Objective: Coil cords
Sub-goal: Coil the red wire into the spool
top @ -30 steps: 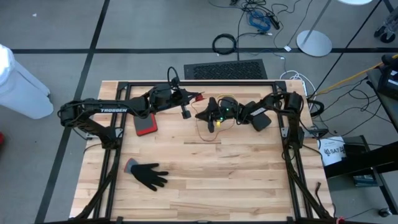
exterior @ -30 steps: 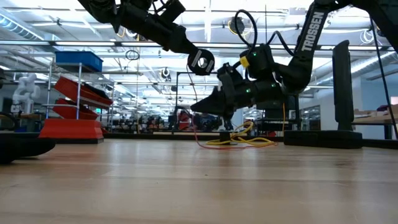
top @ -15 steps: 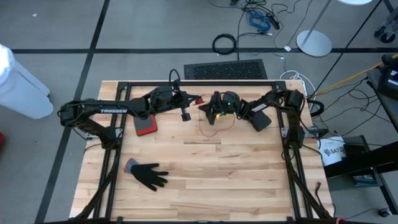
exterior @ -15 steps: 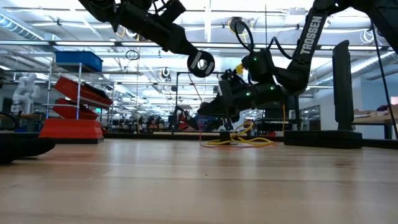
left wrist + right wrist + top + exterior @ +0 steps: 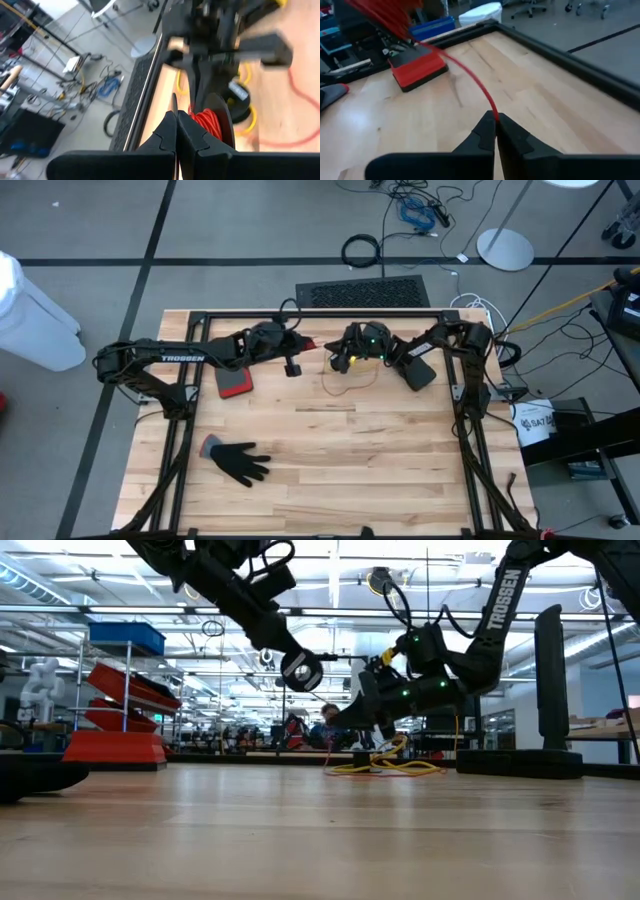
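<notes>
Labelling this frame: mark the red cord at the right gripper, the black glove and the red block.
red cord (image 5: pixel 470 80): right wrist view, mid-strand above the shut fingertips.
black glove (image 5: pixel 240 461): high view, palm.
red block (image 5: pixel 416 70): right wrist view, top face.

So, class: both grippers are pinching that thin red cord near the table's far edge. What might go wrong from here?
1. The red cord, stretched from the right gripper toward the left gripper, could slip out of either pinch.
2. It could snag the yellow cord lying below.

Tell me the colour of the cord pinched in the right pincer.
Red cord, running from the shut right pincer across the table; clearest in the right wrist view.
</notes>
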Robot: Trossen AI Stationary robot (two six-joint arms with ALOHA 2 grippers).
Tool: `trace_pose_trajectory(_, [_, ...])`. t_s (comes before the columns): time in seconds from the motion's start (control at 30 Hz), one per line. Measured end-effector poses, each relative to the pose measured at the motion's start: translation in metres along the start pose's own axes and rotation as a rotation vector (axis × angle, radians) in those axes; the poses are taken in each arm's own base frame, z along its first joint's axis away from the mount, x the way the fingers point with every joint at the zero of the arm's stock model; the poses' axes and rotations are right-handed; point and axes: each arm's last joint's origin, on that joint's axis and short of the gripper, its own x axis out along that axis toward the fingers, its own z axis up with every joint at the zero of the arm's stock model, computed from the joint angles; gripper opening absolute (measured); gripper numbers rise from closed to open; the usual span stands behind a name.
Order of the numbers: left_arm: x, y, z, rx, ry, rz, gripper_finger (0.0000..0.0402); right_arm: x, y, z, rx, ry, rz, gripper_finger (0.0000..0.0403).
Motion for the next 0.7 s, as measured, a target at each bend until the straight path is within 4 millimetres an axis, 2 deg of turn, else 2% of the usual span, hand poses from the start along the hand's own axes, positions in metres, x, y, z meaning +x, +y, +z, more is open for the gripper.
trace_pose_trajectory(0.17, [0.000, -0.001, -0.006, 0.037, 0.073, 0.016, 0.0000, -0.013, 0.005, 0.012, -0.017, -0.061, 0.013, 0.0000])
trace_pose_trajectory(0.37, [0.003, -0.002, -0.006, 0.038, 0.076, 0.030, 0.0000, -0.019, 0.029, 0.032, -0.060, -0.135, 0.083, 0.0000])
trace_pose_trajectory(0.6, [0.025, -0.007, -0.008, 0.024, 0.055, 0.123, 0.0000, -0.017, 0.058, 0.040, -0.079, -0.163, 0.160, 0.0000])
trace_pose_trajectory(0.7, [0.032, -0.008, -0.005, 0.005, 0.008, 0.154, 0.0000, -0.014, 0.065, 0.040, -0.085, -0.170, 0.137, 0.0000])
